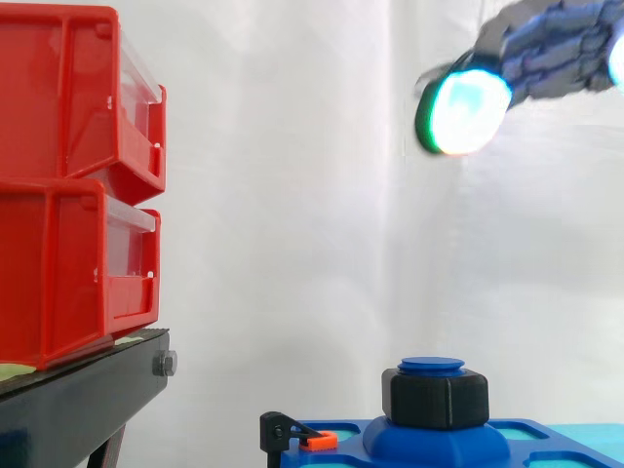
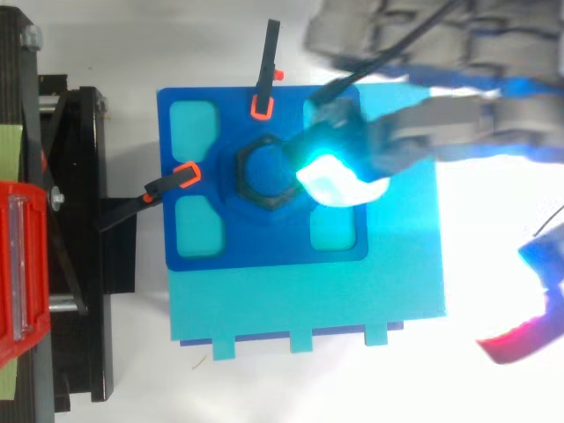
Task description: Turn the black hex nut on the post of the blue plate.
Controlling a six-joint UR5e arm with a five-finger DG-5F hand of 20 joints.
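The black hex nut [image 1: 436, 398] [image 2: 264, 174] sits on the blue post [image 1: 432, 366] at the middle of the blue plate [image 1: 531, 437] [image 2: 196, 242]. My hand [image 1: 558, 51] [image 2: 427, 132] hovers high above the plate, up and to the right of the nut, touching nothing. Its fingers are stretched out and relaxed, so the hand is open. One cyan-glowing fingertip [image 1: 466, 109] [image 2: 337, 174] lies over the nut's right side in the top view. A red-glowing pad [image 2: 520, 339] shows at the lower right.
Two black clamps with orange tips [image 2: 264, 84] [image 2: 166, 185] [image 1: 292, 432] hold the plate's far and left edges. The plate rests on a cyan base [image 2: 397, 282]. Stacked red bins [image 1: 68, 185] stand on a black stand [image 1: 78, 400] to the left.
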